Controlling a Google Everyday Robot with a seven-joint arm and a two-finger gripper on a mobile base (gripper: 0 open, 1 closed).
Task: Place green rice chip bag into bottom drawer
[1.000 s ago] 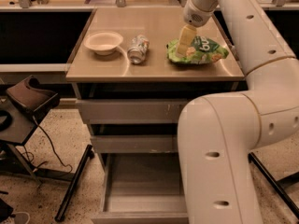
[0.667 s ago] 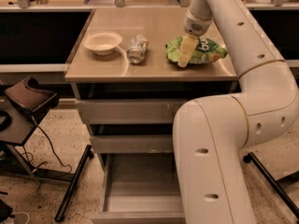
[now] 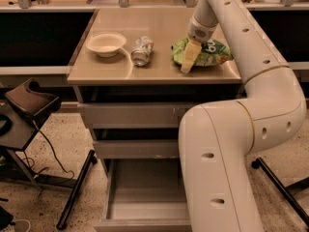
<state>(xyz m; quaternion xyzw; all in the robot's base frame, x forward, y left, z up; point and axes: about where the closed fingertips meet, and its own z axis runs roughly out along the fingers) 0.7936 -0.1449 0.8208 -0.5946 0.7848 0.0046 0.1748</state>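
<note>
Since it fills the right side of the frame, the arm [image 3: 227,144]: its bulk is judged to overhang the right part of the drawer stack, so the route down may be crowded.
Tabletop [image 3: 159,23]: set in the upper middle; the bag, bowl and can are all carried on it.
Bottom drawer [image 3: 145,222]: seen pulled out at the lower middle, with its tray showing bare; no opening step is judged to be needed.
Upper drawers [image 3: 130,115]: both are seen shut, above the tray.
Stool [image 3: 29,103]: placed at the left edge, well apart from the work.
Green rice chip bag [image 3: 212,52]: laid on the tabletop at the upper right, near the front edge. It is judged light, soft, crinkly and slippery, with brittle contents; a gathered fold at its left end is suggested for the hold.
Bowl [image 3: 106,43]: set left of the can, well apart from the bag.
Can [image 3: 142,50]: laid beside the bowl, near the bag's left end, where it could be nudged.
Claw [image 3: 189,62]: lowered onto the bag's left end; whether it is clenched or released cannot be told.
</note>
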